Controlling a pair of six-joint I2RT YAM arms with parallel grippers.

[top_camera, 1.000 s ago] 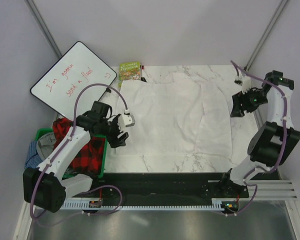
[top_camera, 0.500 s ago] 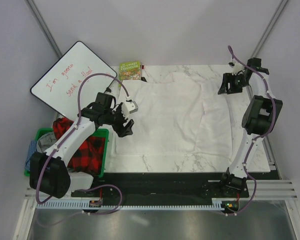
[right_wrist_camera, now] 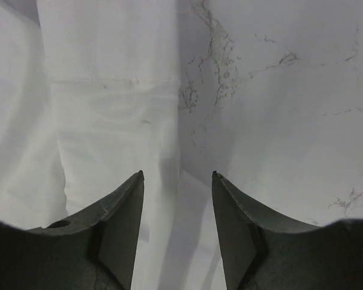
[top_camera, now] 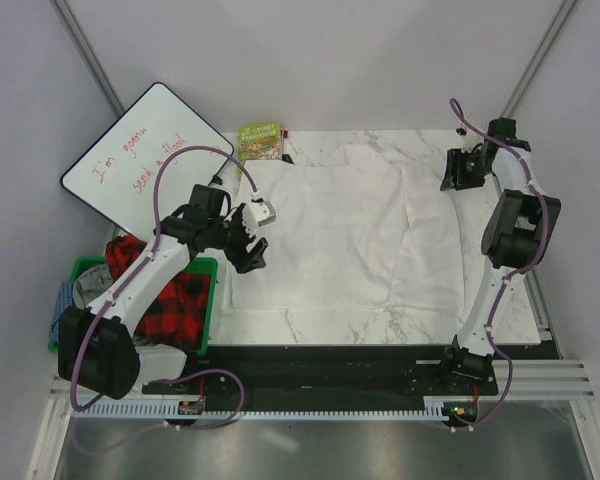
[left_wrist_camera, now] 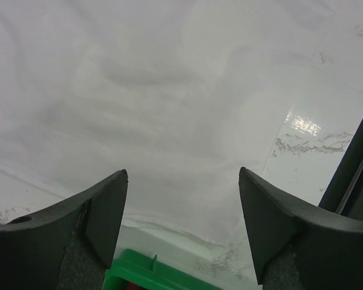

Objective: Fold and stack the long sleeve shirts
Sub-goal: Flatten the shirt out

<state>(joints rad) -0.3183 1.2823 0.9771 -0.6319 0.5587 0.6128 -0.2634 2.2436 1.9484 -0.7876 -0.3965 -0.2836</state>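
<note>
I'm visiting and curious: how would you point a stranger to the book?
Find the marble table with the white shirt spread over it. At its far left corner, beside the whiteboard with red writing, sits the book: small, green-covered, the only colourful thing on the tabletop.

Left claw (left_wrist_camera: 183,172), right claw (right_wrist_camera: 177,173): jaws apart.

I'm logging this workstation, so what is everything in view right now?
shirt: one, white, spread flat mid-table
book: one, green, table's far left corner
whiteboard: one, white with red writing, left of the table
bin: one, green, left of the table
checked cloth: one, red and black, in the bin
crumpled cloth: one, blue, left of the bin
table: one, white marble, under the shirt
left arm: one, white and black, jaws open over shirt's left edge
right arm: one, white and black, jaws open at shirt's far right
</note>
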